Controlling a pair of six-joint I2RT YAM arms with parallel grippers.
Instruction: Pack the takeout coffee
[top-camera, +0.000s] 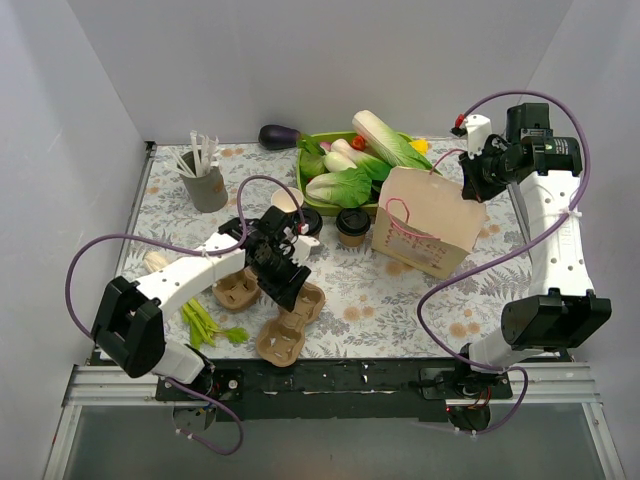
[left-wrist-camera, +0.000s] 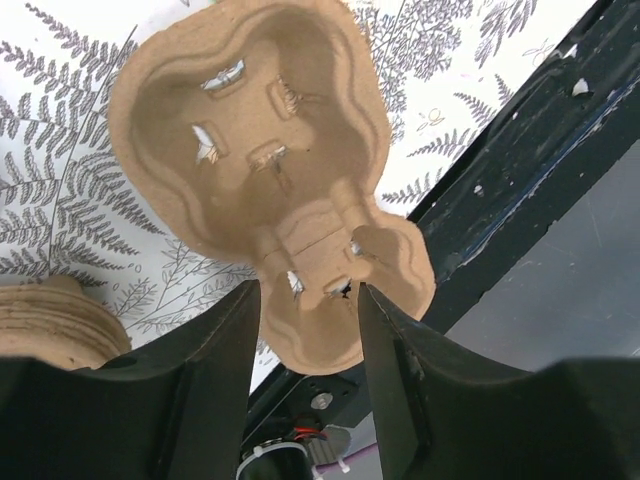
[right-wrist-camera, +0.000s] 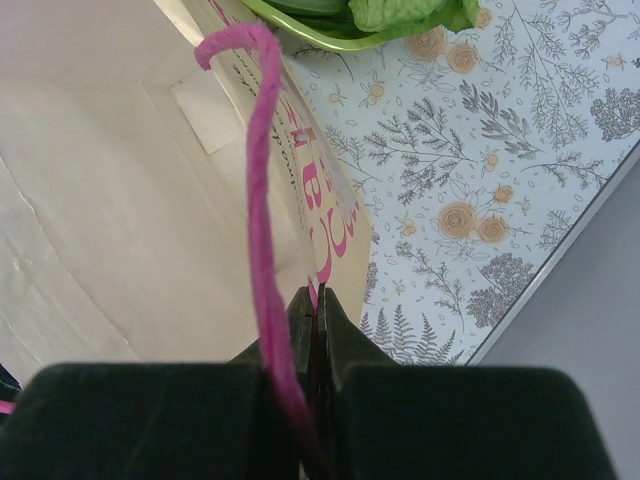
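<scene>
On the left, the left gripper (left-wrist-camera: 307, 300) is hovering low over the brown cup tray (left-wrist-camera: 250, 150), jaws open and straddling its narrow near end; contact, I cannot tell. A good grab here means closing squarely across that thick middle ridge, not a thin pocket wall. In the middle, the coffee cups (top-camera: 352, 226) are standing lidded on the table, just left of the paper bag (top-camera: 430, 225). On the right, the right gripper (right-wrist-camera: 318, 300) is pinching the bag's handle, jaws clamped, propping the mouth open.
</scene>
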